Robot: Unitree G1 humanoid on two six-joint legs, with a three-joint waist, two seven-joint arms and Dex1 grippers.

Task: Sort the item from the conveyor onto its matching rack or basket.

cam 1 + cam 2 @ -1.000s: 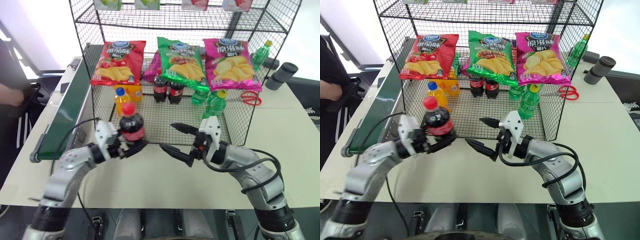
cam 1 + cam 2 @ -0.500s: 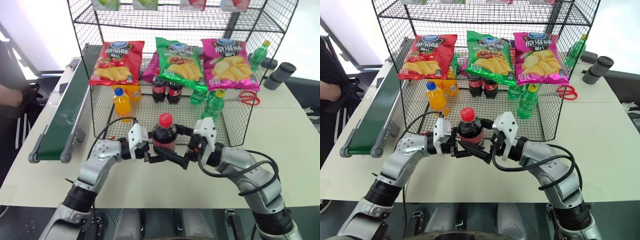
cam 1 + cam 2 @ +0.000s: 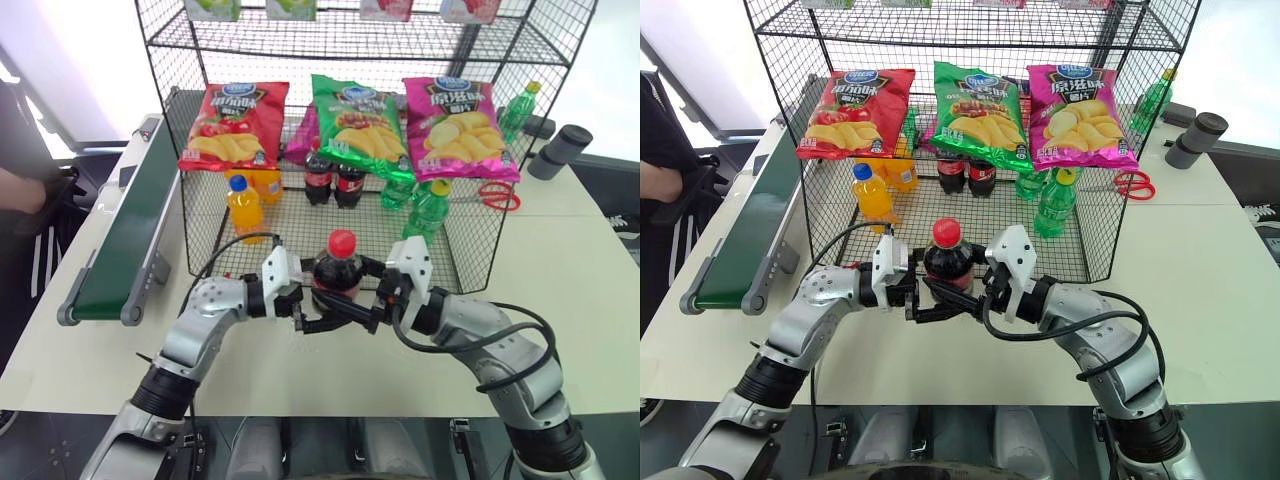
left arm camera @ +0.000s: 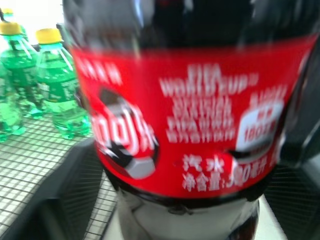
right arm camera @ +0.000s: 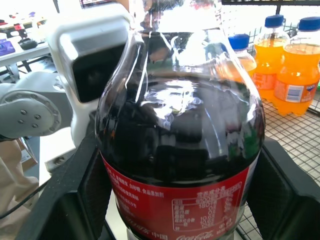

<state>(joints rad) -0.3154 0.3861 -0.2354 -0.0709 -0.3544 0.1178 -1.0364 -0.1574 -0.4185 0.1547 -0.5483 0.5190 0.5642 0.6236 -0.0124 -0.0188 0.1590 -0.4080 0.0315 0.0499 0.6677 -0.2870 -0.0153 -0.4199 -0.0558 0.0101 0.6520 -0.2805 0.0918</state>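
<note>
The cola bottle (image 3: 335,278), with its red cap and red label, stands upright above the table in front of the rack (image 3: 290,232). My right gripper (image 3: 346,300) reaches in from the right and is shut on the bottle's lower body. Coming from the left, my left gripper (image 3: 316,302) is open, its fingers spread on either side of the bottle. The left wrist view shows the red label (image 4: 190,125) close up, and the right wrist view shows the dark bottle (image 5: 180,150) between my fingers. The green conveyor (image 3: 125,230) runs along the left side.
Three chip bags (image 3: 360,120) hang across the rack's front. Inside stand three orange-juice bottles (image 3: 243,205), two cola bottles (image 3: 335,180) and green bottles (image 3: 428,205). Red scissors (image 3: 497,195) and a black cylinder (image 3: 562,150) lie at the right. A person (image 3: 20,185) sits at the far left.
My left arm swung the bottle rightwards from near the conveyor to the centre, between the right gripper's fingers. The right gripper closed on it and the left fingers spread apart.
</note>
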